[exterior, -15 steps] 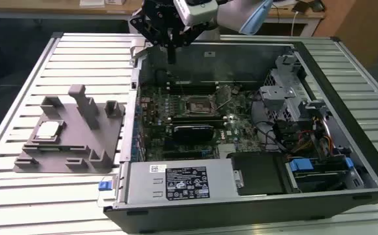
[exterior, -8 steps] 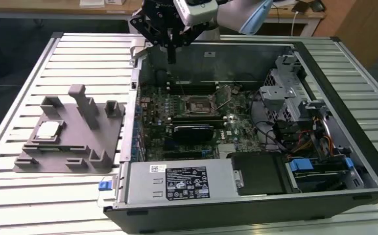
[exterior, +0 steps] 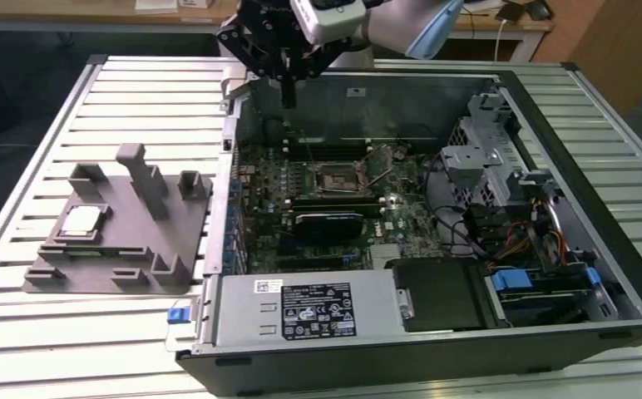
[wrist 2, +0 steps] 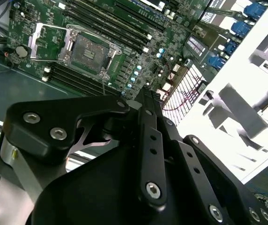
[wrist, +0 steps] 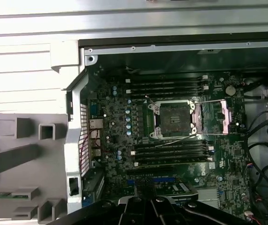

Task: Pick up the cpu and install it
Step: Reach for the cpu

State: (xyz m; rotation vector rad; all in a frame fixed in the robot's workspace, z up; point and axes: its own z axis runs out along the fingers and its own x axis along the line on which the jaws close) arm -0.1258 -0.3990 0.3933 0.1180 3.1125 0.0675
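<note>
The tool (exterior: pixel 288 101), fingers pinched together and empty, hangs above the back edge of the open case (exterior: pixel 432 366), while the cpu (exterior: pixel 81 220) lies flat on a grey fixture (exterior: pixel 144 249) on the worktop (exterior: pixel 32 332), well apart toward the exterior view's lower left.

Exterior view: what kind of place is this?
Probably a robotics lab test bench: an opened computer case on a slatted metal table, with the cpu on a grey fixture block beside it.
</note>
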